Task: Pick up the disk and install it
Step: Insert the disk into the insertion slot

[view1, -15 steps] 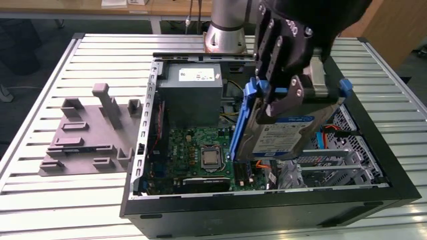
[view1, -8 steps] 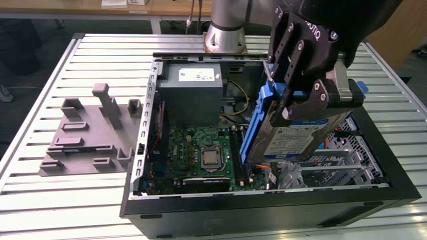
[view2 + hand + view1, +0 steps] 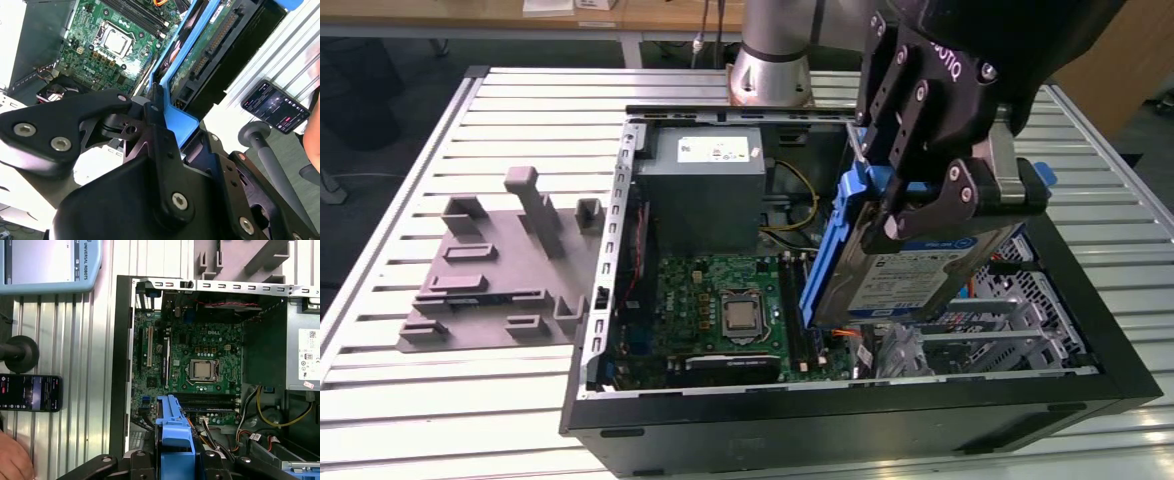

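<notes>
**Obs 1:** Blue-framed disk (image 3: pixel 921 270) hung tilted, on edge, above the open computer case (image 3: pixel 854 405). The arm reached down over it, wrist canted.

**Obs 2:** Claw?

**Obs 1:** The gripper (image 3: pixel 961 200) was clamped on the disk's upper end, on the exterior view's right of the motherboard (image 3: pixel 714 300).

**Obs 2:** Differences between views?

**Obs 1:** The first wrist view caught a phone (image 3: pixel 30 392) and a person's hand (image 3: pixel 12 460) on the slatted table (image 3: pixel 90 365). The exterior view showed a grey fixture plate (image 3: pixel 480 270).

The arm's matte-black gripper (image 3: pixel 967 205) — jointed linkage fingers (image 3: pixel 927 205) studded with bright silver screw heads, white lettering on the housing above the fingers — and, behind them, the arm's smooth silver-grey column (image 3: pixel 767 60), flaring at its foot.
</notes>
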Available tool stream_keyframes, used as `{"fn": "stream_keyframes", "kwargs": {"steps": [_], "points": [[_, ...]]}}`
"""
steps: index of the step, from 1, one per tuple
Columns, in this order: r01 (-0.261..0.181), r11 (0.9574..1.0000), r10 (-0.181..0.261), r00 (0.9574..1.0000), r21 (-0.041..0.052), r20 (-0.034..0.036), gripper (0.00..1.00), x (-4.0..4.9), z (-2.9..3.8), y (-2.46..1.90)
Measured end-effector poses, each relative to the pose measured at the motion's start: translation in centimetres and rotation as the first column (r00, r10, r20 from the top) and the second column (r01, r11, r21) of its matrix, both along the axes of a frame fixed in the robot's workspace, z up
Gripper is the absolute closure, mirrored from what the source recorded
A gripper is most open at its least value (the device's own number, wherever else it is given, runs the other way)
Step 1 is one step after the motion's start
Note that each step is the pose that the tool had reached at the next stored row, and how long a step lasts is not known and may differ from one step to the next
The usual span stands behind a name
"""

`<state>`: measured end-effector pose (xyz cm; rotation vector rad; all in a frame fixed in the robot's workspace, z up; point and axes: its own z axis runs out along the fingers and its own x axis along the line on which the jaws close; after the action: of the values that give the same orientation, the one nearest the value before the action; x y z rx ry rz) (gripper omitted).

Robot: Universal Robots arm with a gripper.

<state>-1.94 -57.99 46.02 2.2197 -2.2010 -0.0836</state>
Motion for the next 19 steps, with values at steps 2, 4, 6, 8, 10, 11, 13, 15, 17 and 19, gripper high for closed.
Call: {"fn": "stream_keyframes", "kwargs": {"steps": [2, 4, 6, 8, 10, 11, 13, 15, 17, 19], "points": [[0.000, 1.0000, 0.000, 1.0000, 0.0000, 0.0000, 0.64, 0.00, 0.00, 0.00], [0.000, 1.0000, 0.000, 1.0000, 0.0000, 0.0000, 0.64, 0.01, 0.00, 0.00], [0.000, 1.0000, 0.000, 1.0000, 0.0000, 0.0000, 0.64, 0.01, 0.00, -0.01], [0.000, 1.0000, 0.000, 1.0000, 0.0000, 0.0000, 0.64, 0.01, 0.00, -0.01], [0.000, 1.0000, 0.000, 1.0000, 0.0000, 0.0000, 0.64, 0.01, 0.00, -0.01], [0.000, 1.0000, 0.000, 1.0000, -0.0001, 0.0000, 0.64, 0.01, 0.00, -0.06], [0.000, 1.0000, 0.000, 1.0000, 0.0000, 0.0000, 0.64, 0.02, -0.02, -0.37], [0.000, 1.0000, 0.000, 1.0000, 0.0002, 0.0000, 0.64, 0.11, -0.07, -0.77], [0.000, 1.0000, 0.000, 1.0000, 0.0002, 0.0000, 0.64, 0.71, -0.13, -0.86], [0.000, 1.0000, 0.000, 1.0000, 0.0000, -0.0001, 0.64, 1.60, -0.17, -0.87]]}}
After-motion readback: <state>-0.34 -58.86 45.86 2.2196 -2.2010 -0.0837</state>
